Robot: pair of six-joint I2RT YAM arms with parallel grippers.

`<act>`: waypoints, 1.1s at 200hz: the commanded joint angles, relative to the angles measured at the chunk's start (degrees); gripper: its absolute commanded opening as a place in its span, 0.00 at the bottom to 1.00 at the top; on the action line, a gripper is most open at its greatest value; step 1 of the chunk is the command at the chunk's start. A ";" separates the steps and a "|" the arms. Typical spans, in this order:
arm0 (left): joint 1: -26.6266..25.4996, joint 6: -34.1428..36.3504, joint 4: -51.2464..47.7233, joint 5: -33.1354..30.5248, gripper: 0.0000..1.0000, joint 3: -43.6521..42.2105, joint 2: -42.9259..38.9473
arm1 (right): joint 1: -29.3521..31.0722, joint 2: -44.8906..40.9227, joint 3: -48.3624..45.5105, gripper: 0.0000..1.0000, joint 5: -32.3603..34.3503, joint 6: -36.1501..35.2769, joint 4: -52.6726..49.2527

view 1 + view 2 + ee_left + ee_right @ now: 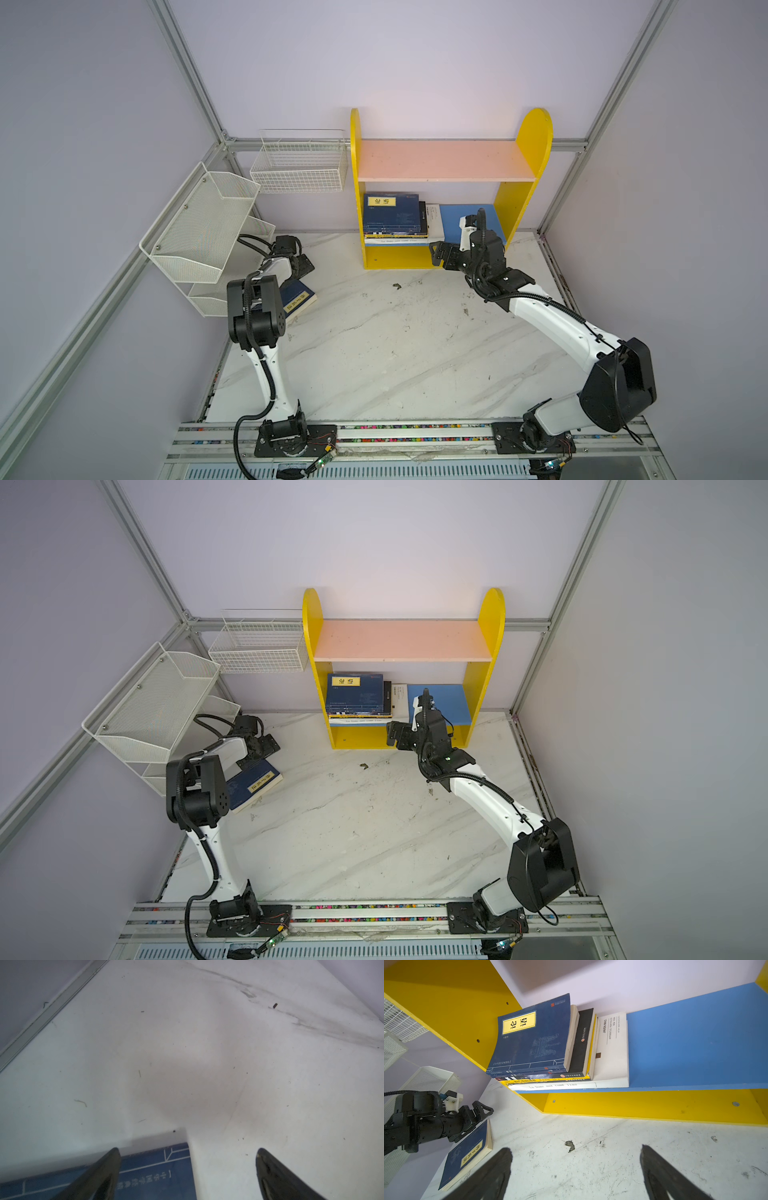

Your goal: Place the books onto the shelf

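The left gripper [188,1149], jaws spread wide and empty, hung over one end of a navy paperback [300,301] lying flat on the marbled surface [395,353]. A stack of paperbacks [542,1043] lay at the left end of the blue lower board [685,1043] of the yellow wooden shelf [536,137], facing the right gripper [575,1148], likewise wide apart and empty.

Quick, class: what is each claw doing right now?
Left claw: open, holding nothing, over the navy book.
Right claw: open, empty.
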 commanded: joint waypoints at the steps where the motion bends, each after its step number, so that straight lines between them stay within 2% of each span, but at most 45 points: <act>1: 5.84 -2.86 -1.63 -0.06 1.00 5.00 1.98 | 0.45 -1.80 -0.29 0.97 2.06 1.72 -0.46; 82: 6.94 -5.05 -7.12 4.23 1.00 0.66 3.03 | 0.40 0.57 0.12 0.97 1.71 1.60 0.77; 151: 6.33 -7.67 -7.20 19.25 1.00 -10.85 -1.43 | 0.43 -1.38 -2.55 0.97 1.88 0.21 1.32; 176: 3.29 -8.41 -3.81 24.07 1.00 -17.31 -6.22 | 0.42 -1.96 -4.14 0.97 1.36 0.15 2.39; 208: -4.22 -9.32 -0.62 28.73 1.00 -22.95 -11.50 | 0.43 -1.56 -6.03 0.97 -1.01 1.04 4.69; 220: -7.29 -9.69 0.02 28.66 1.00 -24.08 -13.19 | 0.49 -1.43 -6.71 0.97 -1.65 1.54 5.60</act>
